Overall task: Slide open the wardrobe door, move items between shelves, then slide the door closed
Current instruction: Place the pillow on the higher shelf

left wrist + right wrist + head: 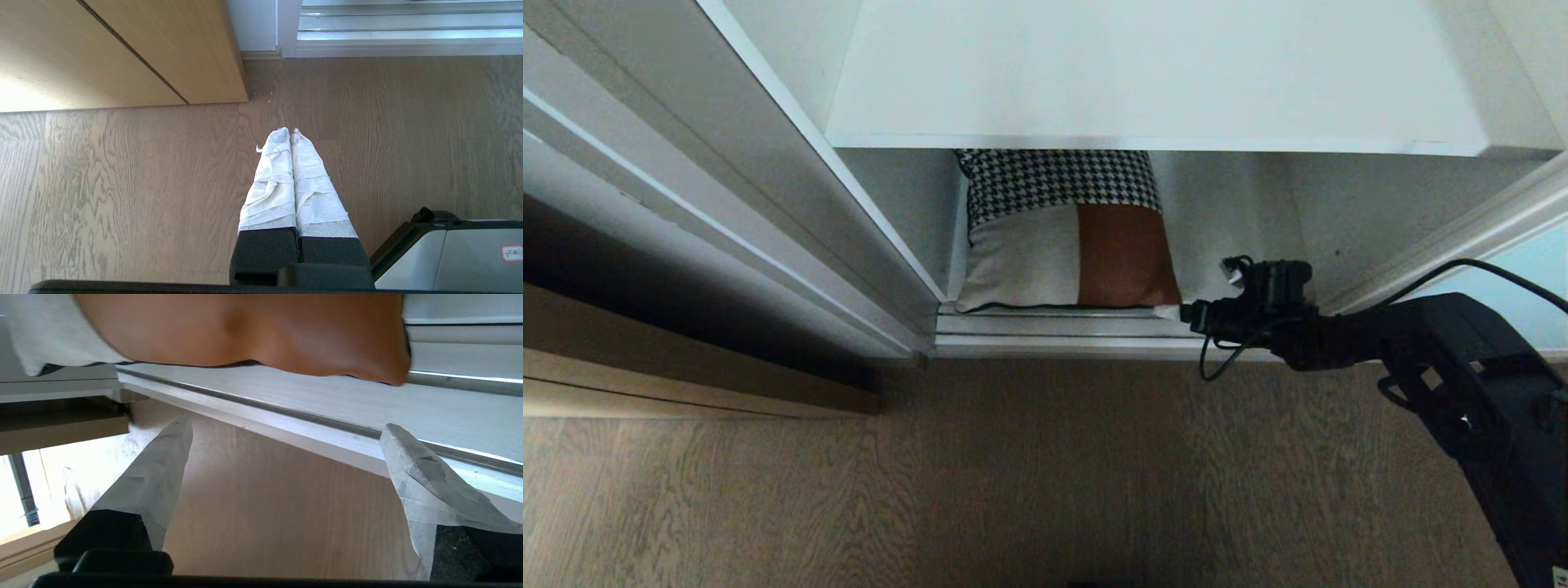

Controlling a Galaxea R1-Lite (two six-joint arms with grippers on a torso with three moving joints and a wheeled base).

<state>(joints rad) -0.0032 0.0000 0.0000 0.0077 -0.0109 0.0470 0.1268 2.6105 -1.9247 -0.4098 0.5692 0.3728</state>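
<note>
Cushion [1066,245] of houndstooth weave, cream cloth and smooth rust leather leans on the wardrobe's bottom shelf [1241,269], its top hidden under the white board above. Right hand [1176,312] sits at its corner. Left hand [290,134], tape-wrapped fingers pressed together, hangs over wood-grain floor [122,196]; a red label there is unreadable. Right hand's fingers [163,465] are spread below the leather panel.

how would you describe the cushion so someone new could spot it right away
Look inside the open white wardrobe, under the wide white shelf, down on the bottom level behind the metal floor track. The cushion stands there: a houndstooth strip on top, cream and rust-brown panels below, the only patterned thing there.
</note>
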